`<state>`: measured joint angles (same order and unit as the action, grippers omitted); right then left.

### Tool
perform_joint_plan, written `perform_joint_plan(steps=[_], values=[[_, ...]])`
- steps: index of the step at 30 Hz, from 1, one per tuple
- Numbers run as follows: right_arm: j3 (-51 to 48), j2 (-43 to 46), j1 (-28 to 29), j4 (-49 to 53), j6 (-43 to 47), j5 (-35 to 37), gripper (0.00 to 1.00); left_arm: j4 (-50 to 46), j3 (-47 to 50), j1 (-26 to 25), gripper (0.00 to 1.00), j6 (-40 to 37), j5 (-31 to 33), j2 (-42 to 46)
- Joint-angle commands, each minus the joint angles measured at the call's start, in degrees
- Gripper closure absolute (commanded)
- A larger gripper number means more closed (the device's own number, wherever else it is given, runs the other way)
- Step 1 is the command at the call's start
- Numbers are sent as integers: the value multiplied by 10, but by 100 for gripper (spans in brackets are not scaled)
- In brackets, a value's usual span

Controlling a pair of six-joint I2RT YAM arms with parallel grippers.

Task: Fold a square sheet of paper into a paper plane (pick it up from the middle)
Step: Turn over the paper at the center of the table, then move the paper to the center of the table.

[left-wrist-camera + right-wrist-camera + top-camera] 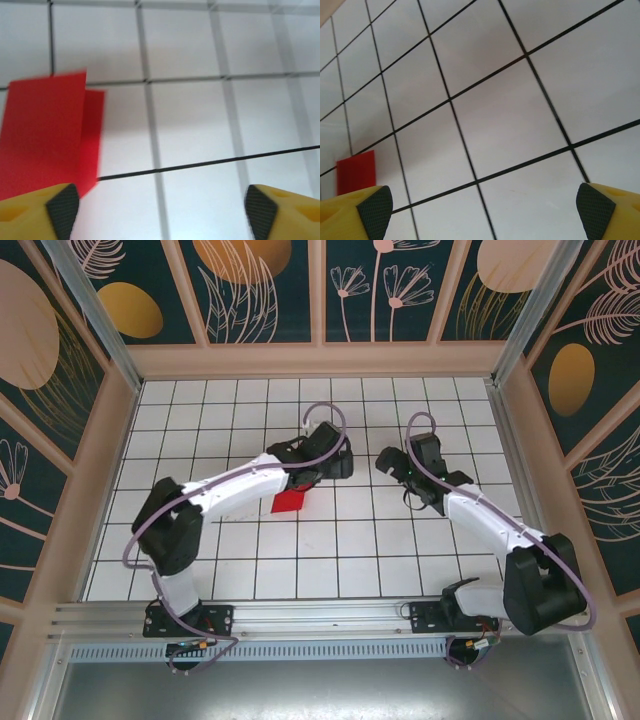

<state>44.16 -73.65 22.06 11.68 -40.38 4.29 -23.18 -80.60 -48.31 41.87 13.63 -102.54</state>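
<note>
Item: folded red paper (290, 501) on my white grid table (400, 550).
Left gripper (162, 210) wide, empty beside it; right gripper (485, 210) wide, empty.

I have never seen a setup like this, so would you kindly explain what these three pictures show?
The overhead picture shows two robot arms bolted at the near edge of a white tiled table. The other two pictures come from cameras on each wrist, looking past yellow fingers. The left gripper and right gripper are both open and hold nothing. A folded red sheet of paper lies on the tiles, partly under the left arm in the overhead view and beside the left gripper's finger.
</note>
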Motion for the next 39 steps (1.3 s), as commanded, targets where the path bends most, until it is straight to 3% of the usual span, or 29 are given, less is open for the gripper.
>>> perform_joint_plan(steps=[1,4,10,17,20,29,39], values=[[22,-15,2,-39,23,-64,10,72,25,11,5,-8,-30,39],[37,-47,24,-74,28,-115,21,88,68,43,2,23,-17,77],[128,-169,130,-94,24,-122,38,161,216,113,2,80,-6,161],[231,-313,218,-121,-14,-141,63,124,305,172,2,128,39,233],[281,-377,238,-107,-18,-163,68,136,350,194,1,151,37,276],[413,-508,274,-34,5,-165,69,121,391,209,1,157,46,344],[286,-458,273,-11,103,-166,69,142,388,209,2,132,-6,327]])
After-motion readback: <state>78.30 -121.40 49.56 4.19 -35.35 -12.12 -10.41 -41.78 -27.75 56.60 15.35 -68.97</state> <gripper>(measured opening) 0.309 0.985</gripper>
